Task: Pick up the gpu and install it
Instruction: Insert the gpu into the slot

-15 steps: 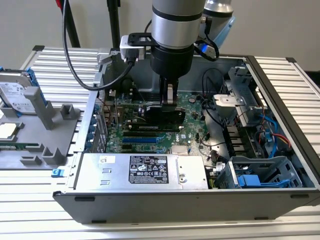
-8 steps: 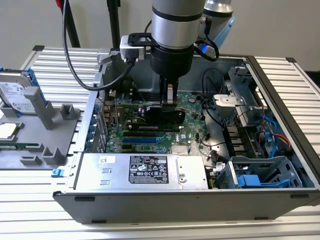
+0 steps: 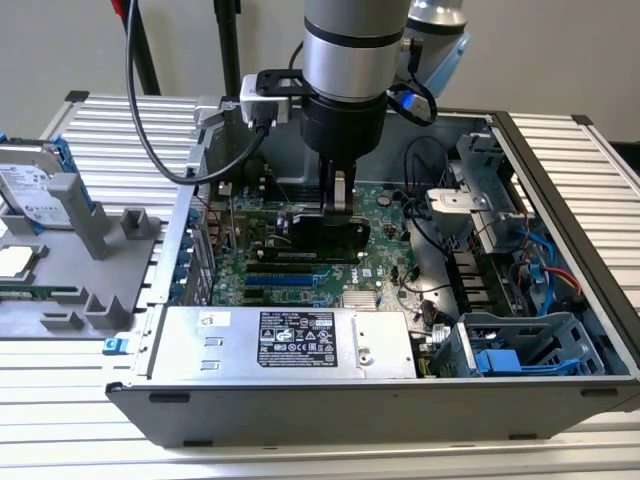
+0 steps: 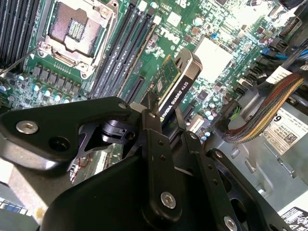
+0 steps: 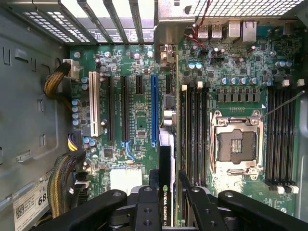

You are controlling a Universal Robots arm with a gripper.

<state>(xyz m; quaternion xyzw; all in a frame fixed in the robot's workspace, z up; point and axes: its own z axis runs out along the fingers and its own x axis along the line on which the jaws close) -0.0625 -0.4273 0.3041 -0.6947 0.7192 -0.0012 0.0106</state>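
Black end effector (image 4: 161,113) fingers clench the gpu (image 4: 175,86), holding it on edge just above the green motherboard (image 5: 134,96) inside the open computer case (image 3: 560,400). That case lies on a ribbed aluminium worktop (image 3: 120,130) before a pale wall (image 3: 560,50).

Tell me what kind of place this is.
Probably a robotics lab bench set up for computer assembly: an open computer case lies on a slatted aluminium table, the gripper holds the gpu over the motherboard, and a grey parts fixture sits beside it.
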